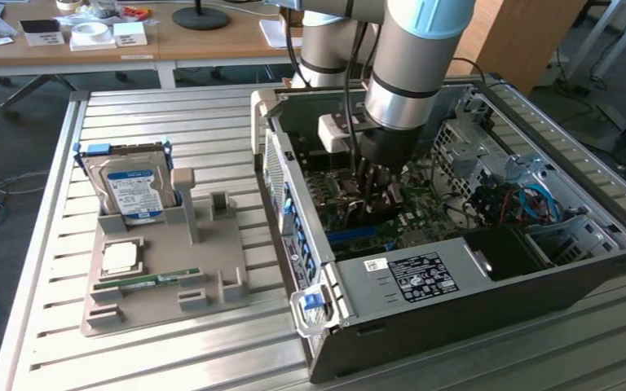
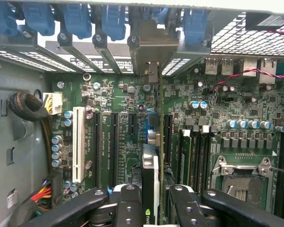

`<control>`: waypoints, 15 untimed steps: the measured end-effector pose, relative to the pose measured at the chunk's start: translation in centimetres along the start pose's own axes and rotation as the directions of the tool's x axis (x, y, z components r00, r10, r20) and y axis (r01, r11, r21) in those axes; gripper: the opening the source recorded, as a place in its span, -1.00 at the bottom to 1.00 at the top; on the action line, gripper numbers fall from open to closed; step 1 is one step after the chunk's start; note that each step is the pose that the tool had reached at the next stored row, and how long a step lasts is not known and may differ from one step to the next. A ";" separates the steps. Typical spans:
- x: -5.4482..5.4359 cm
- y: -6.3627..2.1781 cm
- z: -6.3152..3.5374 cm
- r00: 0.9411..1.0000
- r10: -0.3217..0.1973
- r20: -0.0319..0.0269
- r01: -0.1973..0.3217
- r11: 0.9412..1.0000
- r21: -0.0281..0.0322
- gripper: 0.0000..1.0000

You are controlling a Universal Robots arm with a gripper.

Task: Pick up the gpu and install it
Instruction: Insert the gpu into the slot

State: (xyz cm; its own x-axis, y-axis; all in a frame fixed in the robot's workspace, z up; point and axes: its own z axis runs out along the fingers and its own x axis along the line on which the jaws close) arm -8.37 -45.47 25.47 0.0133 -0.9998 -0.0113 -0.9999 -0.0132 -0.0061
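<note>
My gripper (image 2: 154, 210) reaches down into the open computer case (image 1: 455, 285), over the green motherboard (image 2: 113, 94). Its black fingers (image 2: 128, 208) are shut on the gpu (image 2: 150, 165), which I see edge-on as a thin upright card. The card's silvery end bracket (image 2: 151, 52) reaches the row of rear slot openings with blue clips (image 2: 75, 19). The card runs along a slot between the black expansion slots; whether it is seated I cannot tell. In the exterior view the gripper (image 1: 373, 199) hangs low over the board in the middle of the case.
A grey parts holder (image 1: 215, 285) at the exterior view's left carries a hard drive (image 1: 128, 191), a processor chip (image 1: 121, 258) and a RAM stick (image 1: 150, 281). Near the card lie a white slot (image 2: 78, 149), RAM slots and the processor socket (image 2: 241, 175). Cables (image 1: 520, 204) run inside the case.
</note>
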 end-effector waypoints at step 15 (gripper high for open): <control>0.1 0.11 0.20 1.000 0.013 0.000 -0.013 1.000 0.000 -0.46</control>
State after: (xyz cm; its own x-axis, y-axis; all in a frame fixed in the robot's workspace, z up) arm -8.48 -45.56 25.27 0.0000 -0.9999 -0.0115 -1.0000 0.0001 -0.0062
